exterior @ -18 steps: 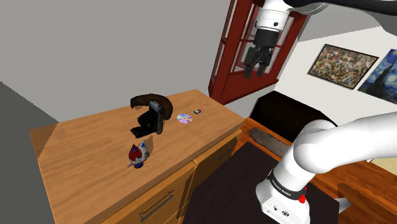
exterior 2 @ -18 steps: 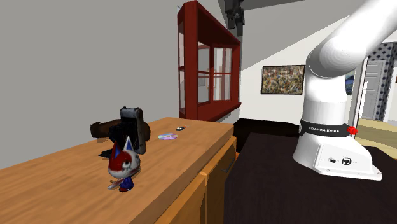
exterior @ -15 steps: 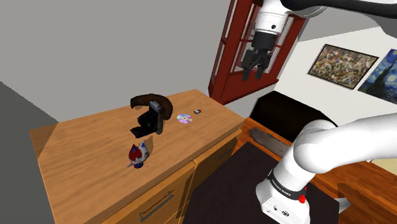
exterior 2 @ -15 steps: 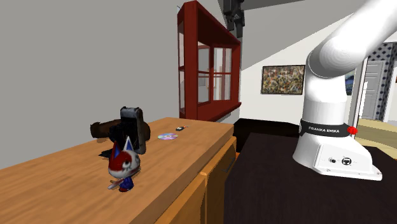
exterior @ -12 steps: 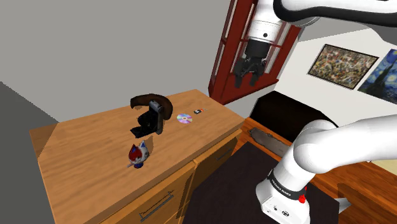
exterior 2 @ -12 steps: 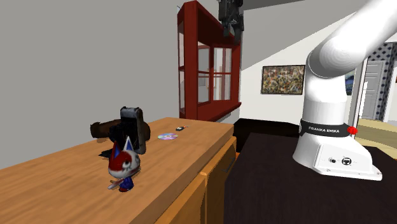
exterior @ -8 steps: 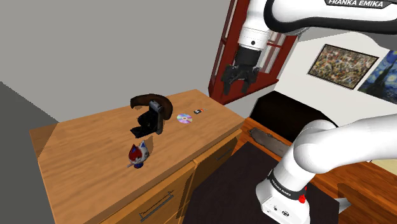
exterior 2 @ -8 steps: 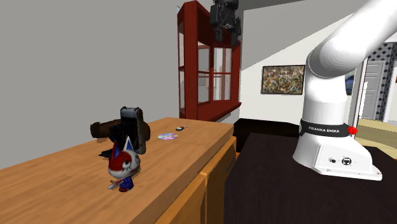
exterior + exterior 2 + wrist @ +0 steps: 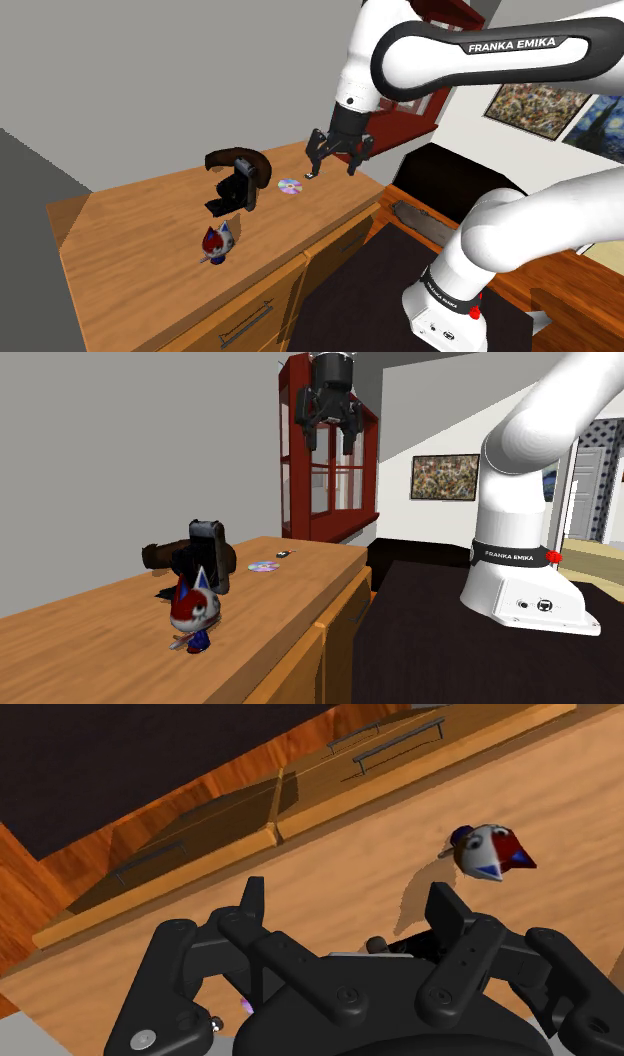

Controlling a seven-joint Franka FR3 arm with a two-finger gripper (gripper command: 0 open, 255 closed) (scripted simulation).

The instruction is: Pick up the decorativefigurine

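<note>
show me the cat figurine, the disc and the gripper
cat figurine (image 9: pixel 217 243): shoulder view, on its head
disc (image 9: pixel 290 186): shoulder view, on its shiny top
gripper (image 9: pixel 330 444): second exterior view, midway between its open fingertips

wooden cabinet top (image 9: pixel 120 235) | figurine (image 9: pixel 216 243) (upright) | dark bulky object (image 9: pixel 240 175) | disc (image 9: pixel 290 186) | small dark item (image 9: pixel 285 554)
</note>
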